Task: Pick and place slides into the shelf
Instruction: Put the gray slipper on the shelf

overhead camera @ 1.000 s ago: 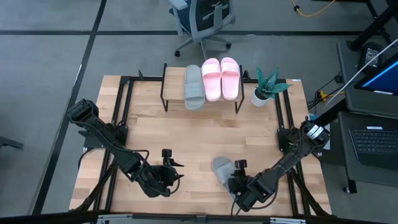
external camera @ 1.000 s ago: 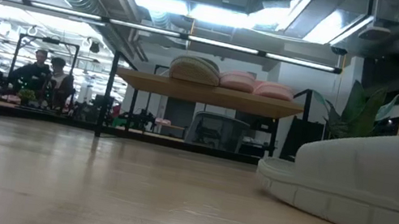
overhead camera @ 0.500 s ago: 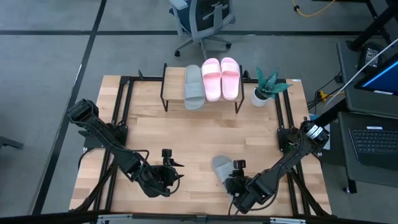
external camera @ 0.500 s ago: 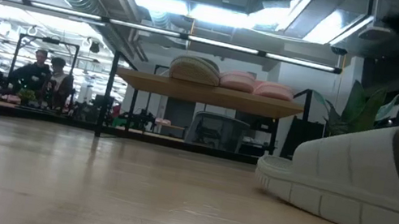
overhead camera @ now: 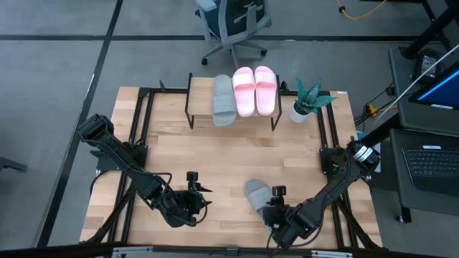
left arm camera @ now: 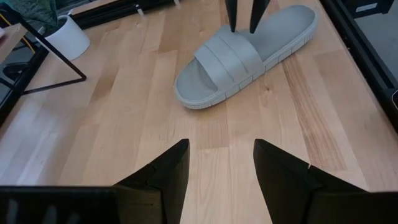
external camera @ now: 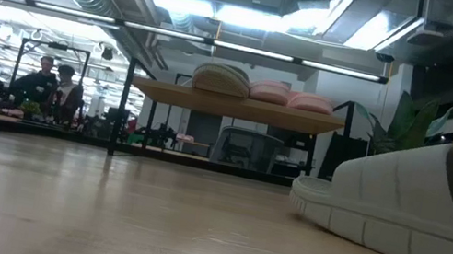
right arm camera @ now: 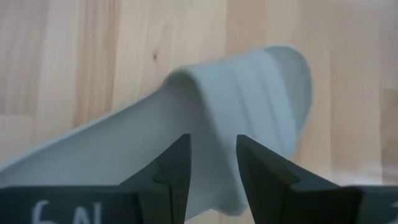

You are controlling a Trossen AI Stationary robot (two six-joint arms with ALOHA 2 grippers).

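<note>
A ribbed grey-green foam slide (left arm camera: 242,53) is lain flat on the wooden desk (overhead camera: 215,158), straddled by the right tool (right arm camera: 211,165), parted, nothing gripped. The left tool (left arm camera: 217,165) is held open, empty.

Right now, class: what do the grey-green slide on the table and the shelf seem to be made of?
Grey-green slide: probably soft moulded foam or rubber, matte; thick one-piece sole and strap, no shine. Shelf: light wooden board with visible grain on thin black legs, likely metal.

Left gripper (overhead camera: 195,198) lower centre-left of high view, fingers parted, empty. Right gripper (overhead camera: 275,203) lower centre-right, fingers apart, pointing down.
</note>
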